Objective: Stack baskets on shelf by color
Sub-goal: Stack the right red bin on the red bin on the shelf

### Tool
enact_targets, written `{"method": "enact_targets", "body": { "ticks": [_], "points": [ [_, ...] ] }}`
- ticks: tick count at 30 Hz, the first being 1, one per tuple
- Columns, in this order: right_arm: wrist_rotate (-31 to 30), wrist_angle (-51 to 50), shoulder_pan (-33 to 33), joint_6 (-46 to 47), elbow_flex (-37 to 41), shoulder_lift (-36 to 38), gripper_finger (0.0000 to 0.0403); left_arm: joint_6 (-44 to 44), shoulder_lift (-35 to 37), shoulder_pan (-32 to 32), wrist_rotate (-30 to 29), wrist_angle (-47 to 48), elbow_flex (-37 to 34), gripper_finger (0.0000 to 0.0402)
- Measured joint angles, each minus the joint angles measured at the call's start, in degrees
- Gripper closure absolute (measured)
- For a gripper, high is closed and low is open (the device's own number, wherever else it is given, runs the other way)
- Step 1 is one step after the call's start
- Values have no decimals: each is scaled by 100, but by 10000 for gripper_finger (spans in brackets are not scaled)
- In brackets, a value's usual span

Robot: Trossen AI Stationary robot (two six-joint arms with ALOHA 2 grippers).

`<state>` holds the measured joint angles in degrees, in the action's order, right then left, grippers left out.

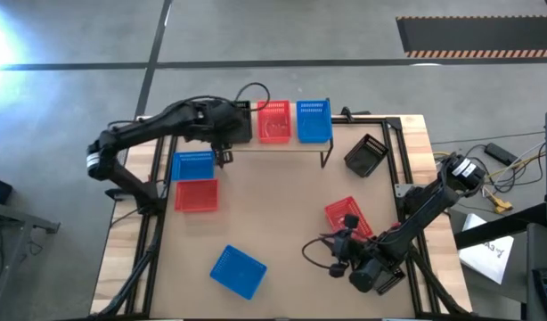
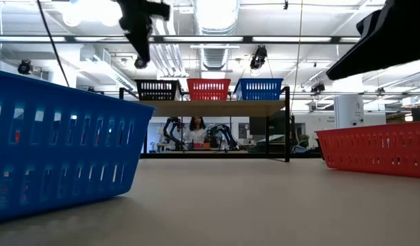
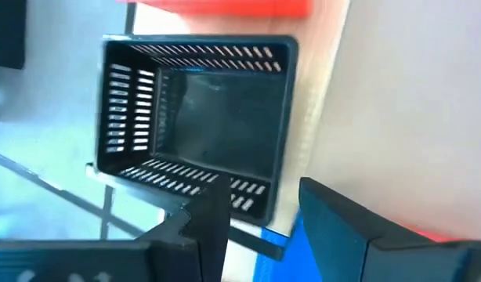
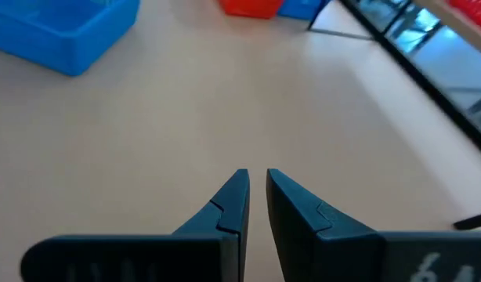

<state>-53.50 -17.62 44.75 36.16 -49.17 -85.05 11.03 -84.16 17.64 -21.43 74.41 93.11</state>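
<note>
The shelf stands at the table's far side and carries a black basket, a red basket and a blue basket side by side, each on its bottom. My left gripper hovers open above the black basket, clear of its rim. My right gripper is shut, low over bare table near the near right corner, beside a red basket.
More baskets lie on the table: a blue one and a red one at the left, a blue one near the near edge, a tilted black one by the shelf's right legs. Bare tabletop lies in the middle.
</note>
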Motion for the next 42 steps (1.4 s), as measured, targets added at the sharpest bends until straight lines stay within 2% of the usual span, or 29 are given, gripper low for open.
{"method": "enact_targets", "body": {
  "ticks": [6, 12, 17, 23, 28, 35, 42],
  "points": [
    [708, -494, 37, 111, -36, 786, 364, -855, 745, -780, -1, -449, -539, 265],
    [1966, -2190, 39, 972, -395, 1461, 357, -1204, 1374, -1902, -2, -2252, -1931, 265],
    [2871, -3179, 39, 1181, -498, 1531, 313, -1240, 1585, -2730, 2, -4029, -3104, 265],
    [3676, -3131, 37, 712, -485, 1196, 246, -1482, 1521, -3420, 0, -5891, -4094, 265],
    [3747, -3144, 35, 496, -483, 809, 234, -1808, 1476, -3718, -6, -7021, -4726, 265],
    [3703, -3253, -213, 277, -483, 363, 268, -1819, 1338, -3826, -38, -8519, -5321, 265],
    [3812, -3543, -628, 206, -483, 275, 322, -1799, 1208, -3828, -52, -8626, -5351, 265]
  ]
}}
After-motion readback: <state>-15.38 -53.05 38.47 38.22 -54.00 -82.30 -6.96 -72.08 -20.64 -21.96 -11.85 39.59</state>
